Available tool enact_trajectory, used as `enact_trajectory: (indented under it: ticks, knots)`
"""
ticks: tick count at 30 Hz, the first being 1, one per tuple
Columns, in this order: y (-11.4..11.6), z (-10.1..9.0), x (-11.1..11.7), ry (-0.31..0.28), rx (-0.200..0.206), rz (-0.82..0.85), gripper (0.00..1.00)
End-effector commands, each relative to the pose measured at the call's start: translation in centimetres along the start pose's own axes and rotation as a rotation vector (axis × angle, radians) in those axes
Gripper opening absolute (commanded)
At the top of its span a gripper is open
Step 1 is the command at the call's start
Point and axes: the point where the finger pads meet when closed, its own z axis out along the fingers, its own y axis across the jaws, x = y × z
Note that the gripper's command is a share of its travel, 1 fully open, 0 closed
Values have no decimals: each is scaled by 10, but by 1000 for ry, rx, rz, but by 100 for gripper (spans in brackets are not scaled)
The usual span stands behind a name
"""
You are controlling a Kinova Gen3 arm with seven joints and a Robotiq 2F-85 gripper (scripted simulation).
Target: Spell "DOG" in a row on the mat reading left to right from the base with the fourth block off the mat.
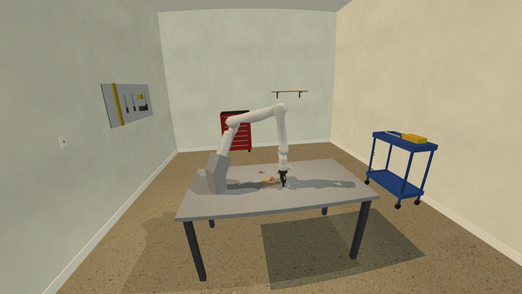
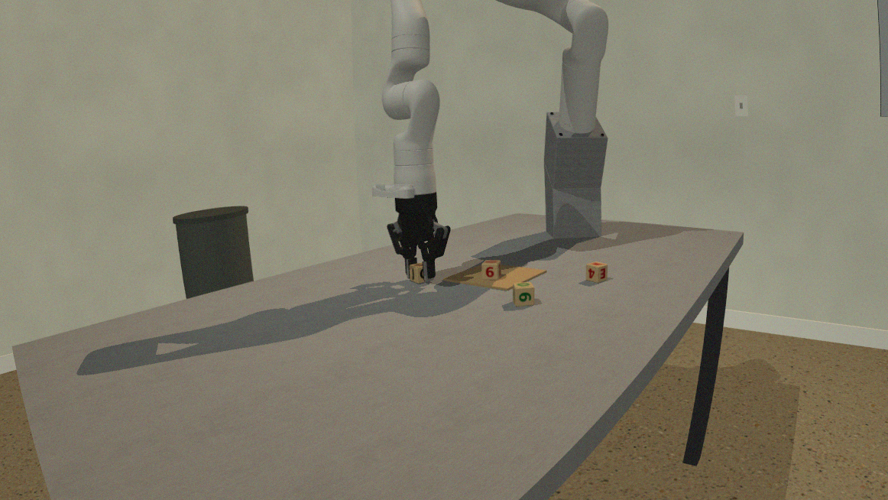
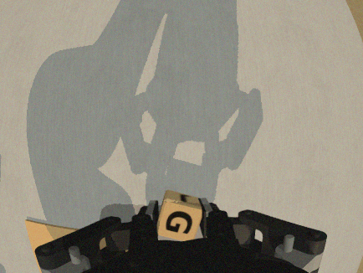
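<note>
My gripper (image 1: 283, 183) (image 2: 419, 277) (image 3: 178, 209) points down and is shut on the G block (image 2: 418, 273) (image 3: 180, 222), at about table height beyond the mat's far end from the base. The G is on its top face. The mat (image 1: 264, 179) (image 2: 525, 276) (image 3: 35, 234) lies flat. A block with a red 6 on its side (image 1: 272, 179) (image 2: 490, 271) stands on it. A block with a green 6 on its side (image 2: 523, 296) stands off the mat, close to its edge. A block with red 4 and E sides (image 1: 260, 171) (image 2: 596, 273) stands farther off it. Those three top letters are unreadable.
The grey table (image 1: 218, 208) (image 2: 310, 404) carries everything, with the robot's base (image 1: 216, 175) (image 2: 575, 186) at one end. The arm's shadow crosses the table and part of the mat. A blue cart (image 1: 401, 140) and a dark bin (image 2: 214, 254) stand away from the table.
</note>
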Motion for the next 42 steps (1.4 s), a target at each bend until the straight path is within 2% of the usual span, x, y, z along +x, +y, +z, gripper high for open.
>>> enact_trajectory:
  ticks: [1, 4, 12, 17, 36, 42]
  knots:
    - [1, -7, -1, -2, -1, 3, 26]
    - [1, -16, -1, -2, -1, 3, 26]
    - [1, -74, -1, -3, -2, 2, 26]
    - [1, -96, -1, -3, -3, 2, 26]
    - [1, -98, -2, -1, -4, -13, 26]
    - [2, -95, -7, 3, -27, -158, 26]
